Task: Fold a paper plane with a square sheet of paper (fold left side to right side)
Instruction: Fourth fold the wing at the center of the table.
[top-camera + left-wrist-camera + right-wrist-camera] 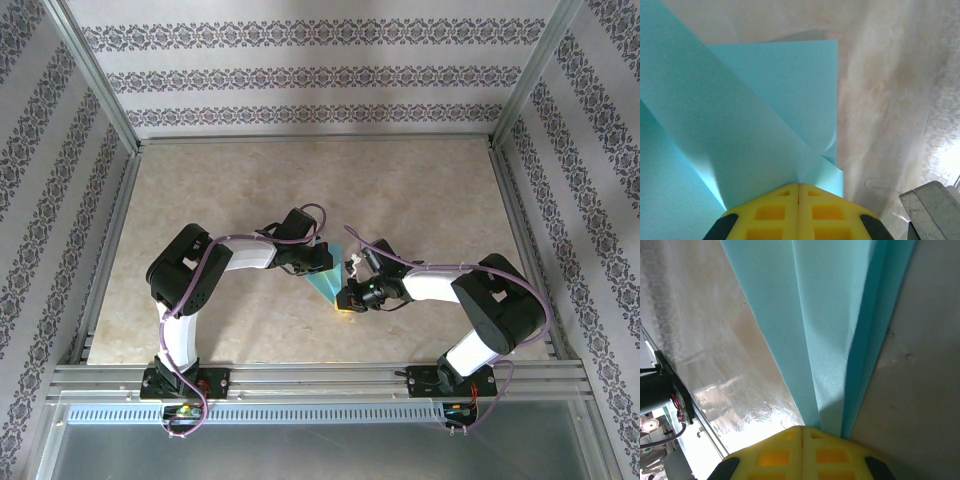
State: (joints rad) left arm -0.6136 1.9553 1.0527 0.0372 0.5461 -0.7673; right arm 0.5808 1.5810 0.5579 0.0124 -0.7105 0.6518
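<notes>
Cyan paper, creased lengthwise into the half-made paper plane (328,282), lies near the middle of the tabletop (420,190), a little toward its near edge, between the two claws. From above only a small pointed wedge of it shows; the rest is covered by the wrists.

The left gripper (314,262) meets it from the left. In the left wrist view its yellow pads (771,212) are pressed together, and a raised flap of the paper plane (755,115) runs straight into their seam, so the left gripper (799,192) is pinched closed on the paper. The sheet's left and top parts are cut off by the frame.

The right gripper (352,297) sits at the paper's near right side. In its wrist view the right gripper (802,432) has its pads tight together; the stacked layers of the paper plane (825,330) run down to the seam between them, so it is pinching the paper. The plane's far end runs out of frame.
</notes>
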